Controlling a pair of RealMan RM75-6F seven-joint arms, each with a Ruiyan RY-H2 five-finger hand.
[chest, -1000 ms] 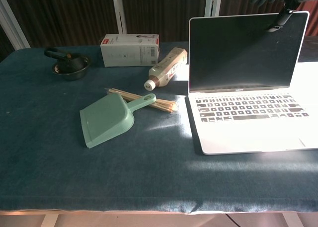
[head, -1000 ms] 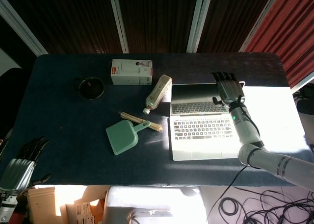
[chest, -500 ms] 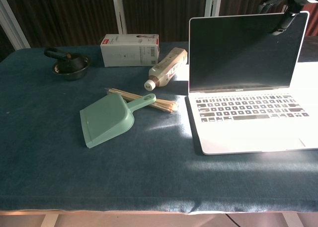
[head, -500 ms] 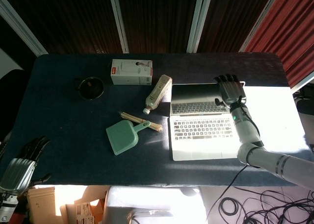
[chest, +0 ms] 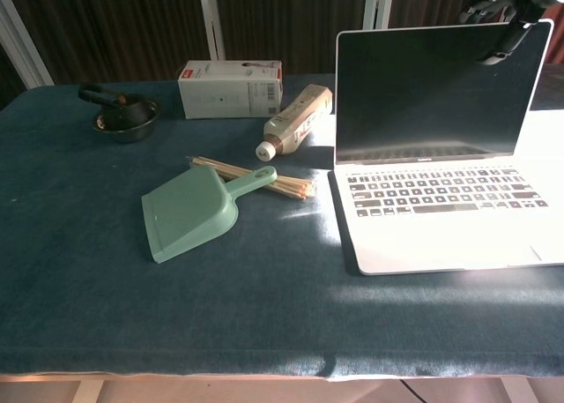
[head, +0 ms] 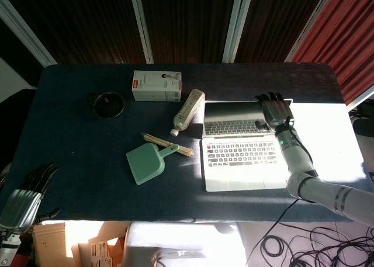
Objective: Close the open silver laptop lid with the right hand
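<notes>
We have our right hand (head: 276, 111) up at the top right corner of the laptop (chest: 441, 156) lid, fingers curled over the upper edge and onto the back of it, with a fingertip hanging down in front of the dark screen in the chest view. It sits there, we judge, because the far edge gives the most leverage for folding the lid down toward the keyboard. We grip nothing; the fingers lie close together and hooked, resting on the lid.

The laptop sits on the right side of the table (head: 70, 162), its base flat in the sunlight. The screen faces us and stands close to upright, tipped slightly back. The lid's long axis runs left to right, parallel to the near table edge.

Our left hand (head: 20, 200) is held level above the near left corner of the table, fingers loosely apart, holding nothing
</notes>
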